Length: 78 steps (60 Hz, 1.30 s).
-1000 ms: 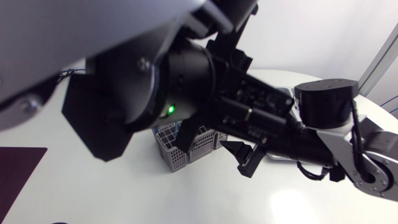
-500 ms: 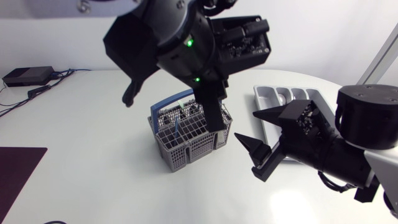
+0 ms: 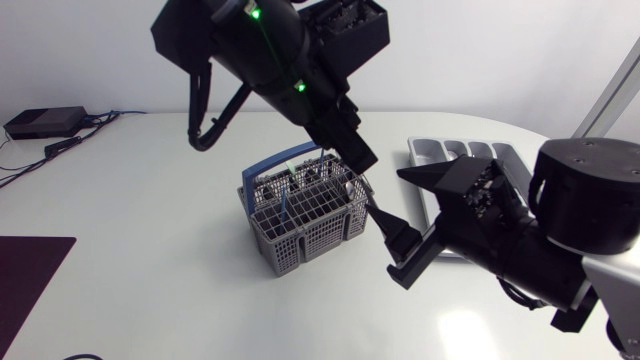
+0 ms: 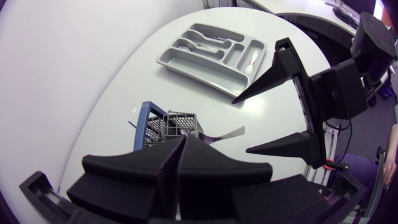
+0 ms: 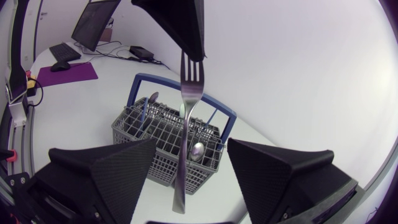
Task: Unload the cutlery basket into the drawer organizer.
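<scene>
1. Our L gripper (image 3: 357, 152) hangs over the 1 o'clock corner of the basket (image 3: 300, 225). Its fingers are pressed together on the tine end of a fork (image 5: 185, 134).
2. The fork hangs near upright, handle down. Its lower end sits between the fingers of our R gripper (image 3: 415, 215) and touches neither.
3. R gripper is at 3 o'clock of the basket, fingers spread wide, w/ a gap each side of the fork.
4. The basket stands mid-table w/ its blue handle (image 5: 186, 84) up and spoons (image 5: 196, 150) inside.
5. The tray (image 4: 200, 74) lies at 3 o'clock from the basket, close to the curved edge of the table (image 3: 150, 260). In the head view it's partly hidden behind R gripper. L wrist view shows cutlery in several compartments.
6. Open room: bare table from 6 to 10 o'clock of the basket. A dark mat (image 3: 30, 280) lies at 8 o'clock, well apart, by the table's left edge.
</scene>
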Available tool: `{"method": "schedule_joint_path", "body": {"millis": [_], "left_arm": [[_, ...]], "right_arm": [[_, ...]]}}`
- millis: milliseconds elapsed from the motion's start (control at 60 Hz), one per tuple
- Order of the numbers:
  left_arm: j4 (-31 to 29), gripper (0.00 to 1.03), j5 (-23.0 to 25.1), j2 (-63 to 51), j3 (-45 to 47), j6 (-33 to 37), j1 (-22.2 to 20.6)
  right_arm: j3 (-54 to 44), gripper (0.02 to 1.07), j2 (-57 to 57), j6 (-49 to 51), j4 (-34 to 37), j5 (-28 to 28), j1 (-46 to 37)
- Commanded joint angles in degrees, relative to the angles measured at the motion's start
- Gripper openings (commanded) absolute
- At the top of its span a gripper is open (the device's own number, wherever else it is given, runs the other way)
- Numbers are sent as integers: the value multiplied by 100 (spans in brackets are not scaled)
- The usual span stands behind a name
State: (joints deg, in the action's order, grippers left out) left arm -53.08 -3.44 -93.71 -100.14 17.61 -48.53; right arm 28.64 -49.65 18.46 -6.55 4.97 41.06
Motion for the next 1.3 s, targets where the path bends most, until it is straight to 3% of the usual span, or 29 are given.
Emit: {"method": "schedule_joint_path", "body": {"millis": [0,567,700,1283], "left_arm": [[-53,19,142,-112,-190,-266,81],[-62,19,546,-68,-102,-398,98],[-62,19,555,-59,-94,-398,107],[-53,19,555,-24,-41,-433,151]], "right_arm": [[-25,80,-194,-35,-172,83,78],[256,37,-845,114,-637,250,139],[291,23,-941,167,-708,303,148],[247,12,-1012,167,-593,329,174]]}}
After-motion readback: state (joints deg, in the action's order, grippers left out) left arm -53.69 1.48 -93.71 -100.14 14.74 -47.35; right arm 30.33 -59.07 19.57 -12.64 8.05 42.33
